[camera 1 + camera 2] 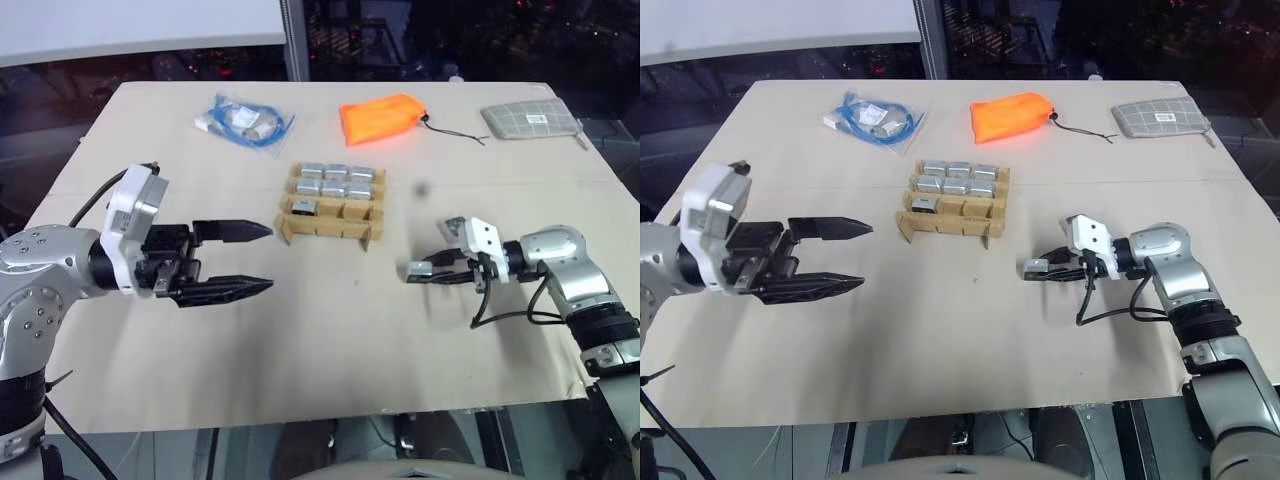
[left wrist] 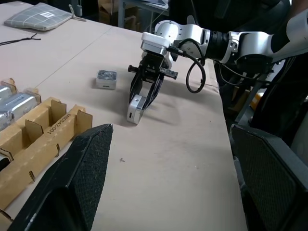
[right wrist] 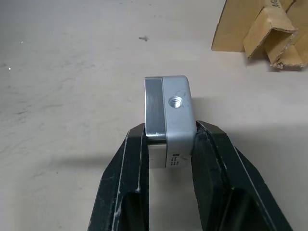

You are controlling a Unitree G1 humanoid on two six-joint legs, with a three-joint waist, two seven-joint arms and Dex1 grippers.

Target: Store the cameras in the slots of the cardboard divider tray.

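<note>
Right claw (image 3: 169,144) is clamped on a silver-grey camera (image 3: 169,120), both black fingers (image 3: 130,163) pressed flat against its sides; the block sticks out past the fingertips with a small threaded hole on its upward face. In the head views this held camera (image 1: 420,269) sits low over the beige counter (image 1: 330,350), to the right of and a bit nearer the robot than the cardboard divider tray (image 1: 330,232), well apart from it. Whether the camera touches the counter or hangs just above it, cannot tell. A second loose camera (image 1: 453,226) lies on the counter just behind the right claw, also seen in the left wrist view (image 2: 106,79). The tray stands mid-counter: the two rows farther from the robot hold six cameras (image 1: 335,180), and the nearest row has one camera (image 1: 304,207) in its left slot, with the two slots to its right empty. Left claw (image 1: 255,260) hovers left of the tray, fingers spread wide apart, holding nothing, pointing toward the tray. Along the far side of the counter: blue cable bundle in a clear bag (image 1: 243,121) on the left, orange drawstring pouch (image 1: 381,118) in the middle, grey checked pouch (image 1: 530,119) on the right.
</note>
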